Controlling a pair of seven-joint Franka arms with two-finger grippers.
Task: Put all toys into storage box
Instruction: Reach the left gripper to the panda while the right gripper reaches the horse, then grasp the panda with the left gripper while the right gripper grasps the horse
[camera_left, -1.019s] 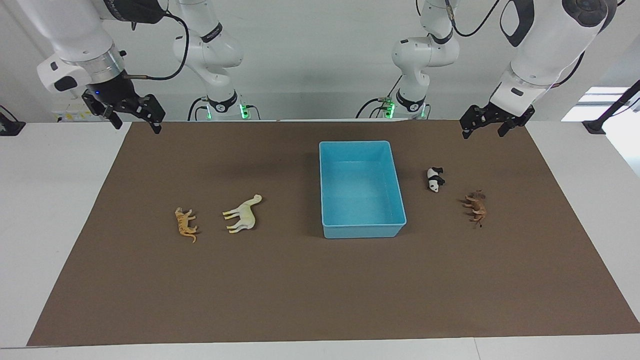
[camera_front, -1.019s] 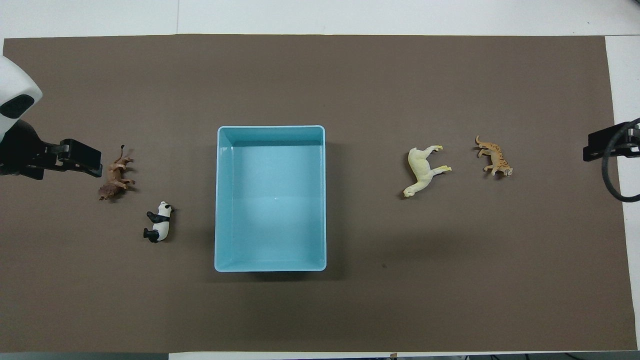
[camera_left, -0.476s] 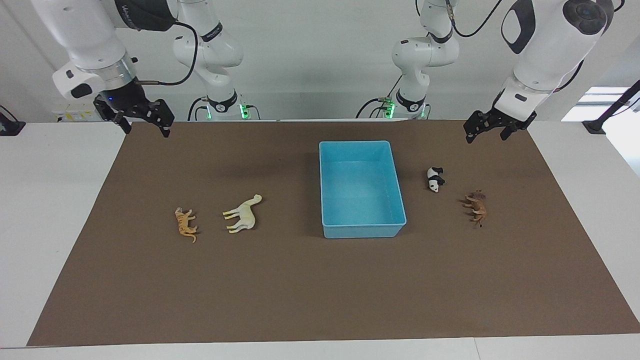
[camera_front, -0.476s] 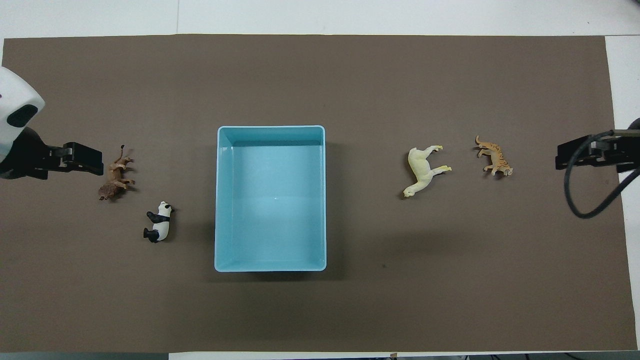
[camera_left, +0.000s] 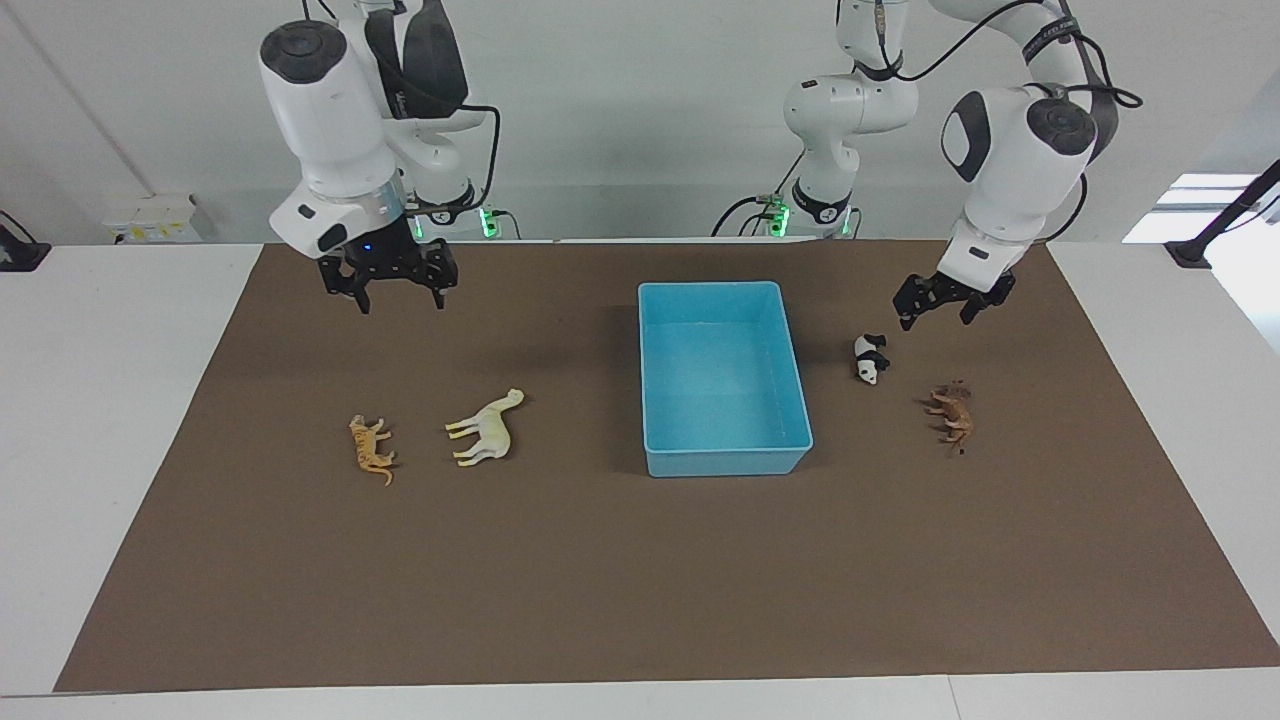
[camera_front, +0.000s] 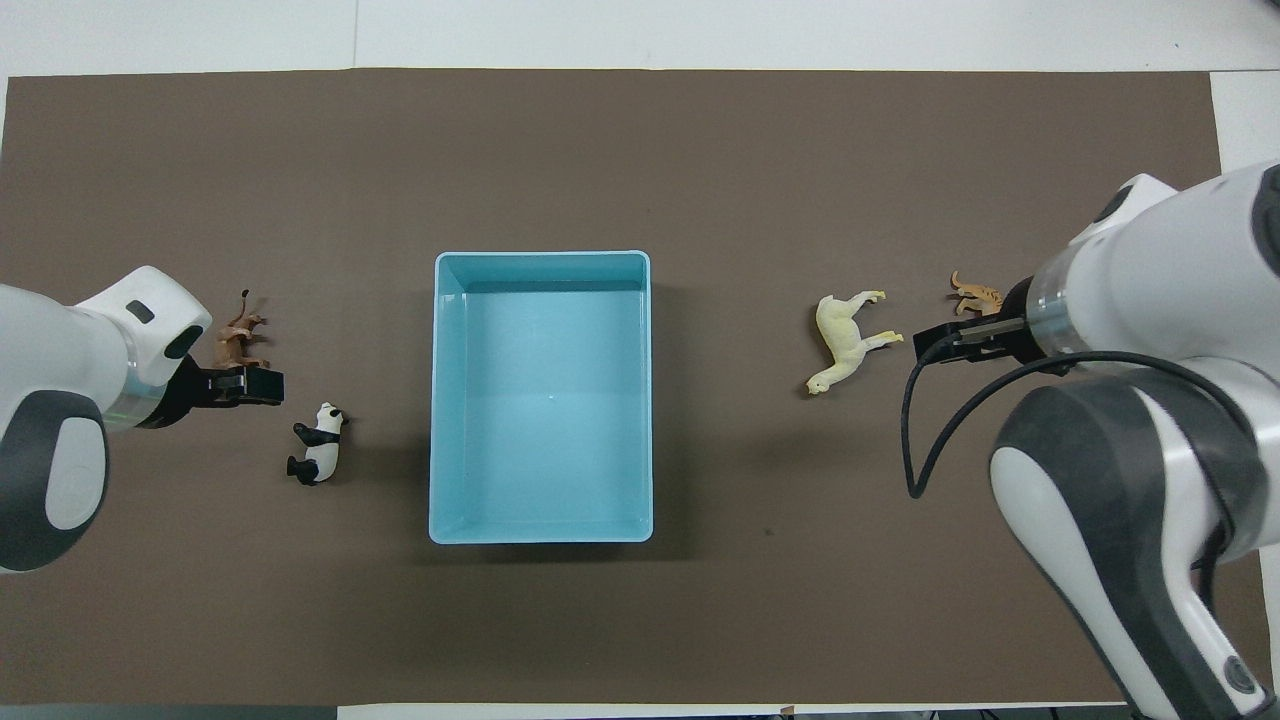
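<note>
The light-blue storage box (camera_left: 725, 464) (camera_front: 540, 400) stands empty in the middle of the brown mat. Toward the right arm's end lie the cream camel (camera_left: 487, 428) (camera_front: 848, 340) and the orange tiger (camera_left: 371, 449) (camera_front: 978, 293). My right gripper (camera_left: 400, 300) (camera_front: 940, 340) hangs open in the air over the mat between them, and the arm hides part of the tiger from overhead. Toward the left arm's end lie the panda (camera_left: 871, 358) (camera_front: 318, 456) and the brown lion (camera_left: 952, 415) (camera_front: 238, 335). Over the mat between those two my left gripper (camera_left: 933, 318) (camera_front: 255, 385) is open and holds nothing.
The brown mat (camera_left: 640, 580) covers most of the white table (camera_left: 90, 400). Nothing else lies on it. Both arm bases stand at the robots' edge of the table.
Both arms have swung in from the table's ends toward the middle and come lower, each now over its pair of toys. The toys and box have not moved.
</note>
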